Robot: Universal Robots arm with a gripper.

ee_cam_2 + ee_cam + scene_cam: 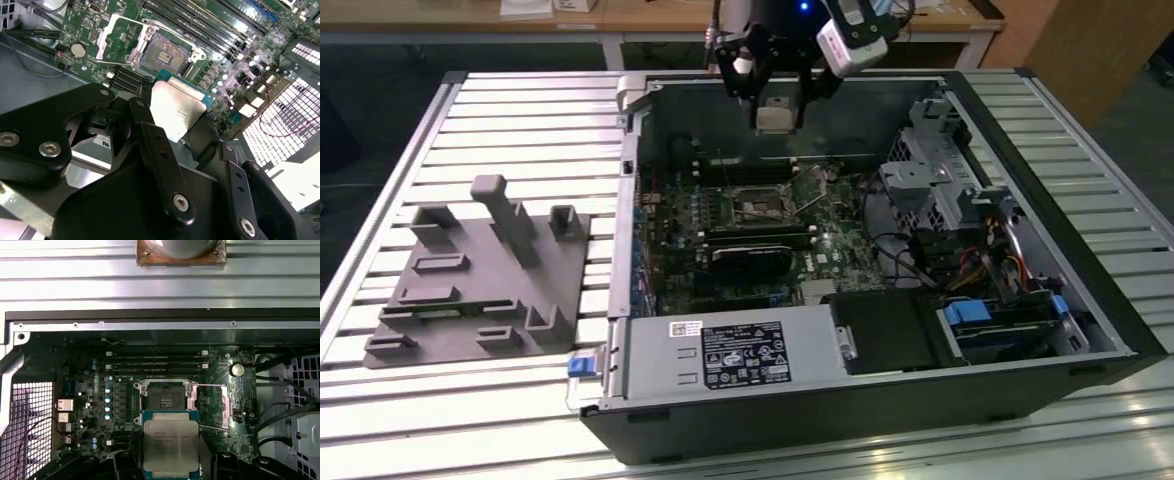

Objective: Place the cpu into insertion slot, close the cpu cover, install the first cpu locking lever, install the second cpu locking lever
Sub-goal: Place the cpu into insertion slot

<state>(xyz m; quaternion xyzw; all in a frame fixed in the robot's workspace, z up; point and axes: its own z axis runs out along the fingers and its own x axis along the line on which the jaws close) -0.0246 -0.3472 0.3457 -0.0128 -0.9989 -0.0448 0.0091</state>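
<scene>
One small flat square chip with a pale silvery metal face, the cpu [171, 445], is clamped at two opposite edges by the black two-fingered gripper [176, 120] and hangs above the green circuit board, clear of it. One small square dark socket with a grey metal rim, the insertion slot [164, 396], lies bare just beside the chip in the first wrist view. One thin silvery frame plate with a large window, the cpu cover [106, 37], is swung open to one side of the socket. One open black computer case [854, 410] rests on the slatted metal tabletop [520, 110]. Hazards: the chip appears tilted in the second wrist view, so a skewed or offset landing could bend the socket contacts. A loose hold could drop it early, and a drift sideways could catch the raised cover.
</scene>
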